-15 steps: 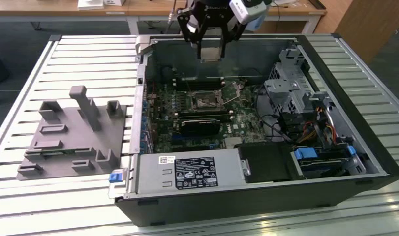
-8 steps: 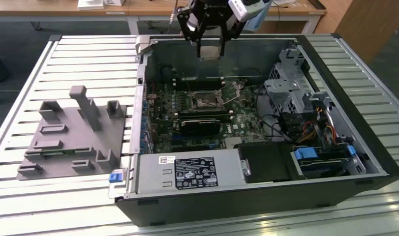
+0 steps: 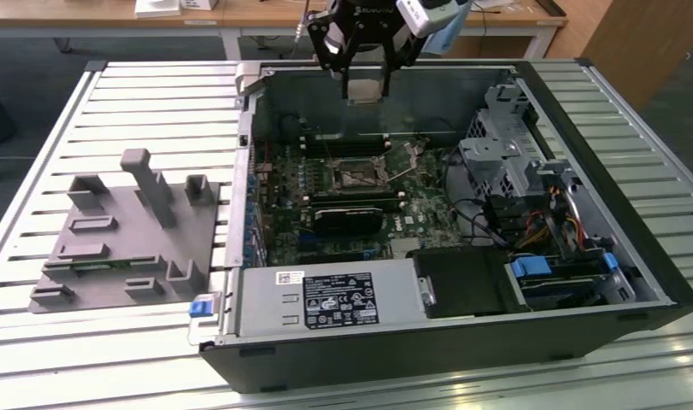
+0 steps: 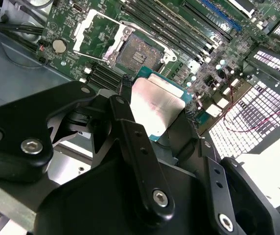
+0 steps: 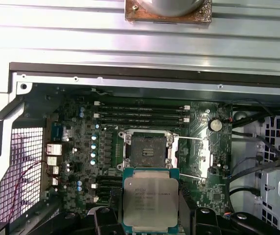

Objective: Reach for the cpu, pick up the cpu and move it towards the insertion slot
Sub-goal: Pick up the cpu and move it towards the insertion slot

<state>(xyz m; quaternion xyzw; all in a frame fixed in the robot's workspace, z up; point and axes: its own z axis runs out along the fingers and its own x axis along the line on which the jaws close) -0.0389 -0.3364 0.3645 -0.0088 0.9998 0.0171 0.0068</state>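
An open computer case (image 3: 619, 256) lay on its side on a slatted metal table (image 3: 152, 94), with a grey fixture block (image 3: 130, 239) beside it on the exterior view's left. Inside the case the green motherboard (image 3: 358, 196) faced up, and the arm's gripper (image 3: 365, 85) hung above its far edge, well clear of the board. The insertion slot (image 5: 150, 152), its metal frame swung open and its wire lever (image 5: 191, 138) laid out to one side, sat near the middle of the board beside the black memory slots (image 5: 140, 113). The gripper's fingers (image 4: 130, 132) were pressed in on two opposite edges of the cpu (image 5: 150, 201), which was held flat, silver top uppermost, off the board and, in the first wrist view, just short of the slot. In my judgement the risks were a slip from so narrow an edge grip, and a tilted or offset descent that could bend the socket contacts or catch the raised frame
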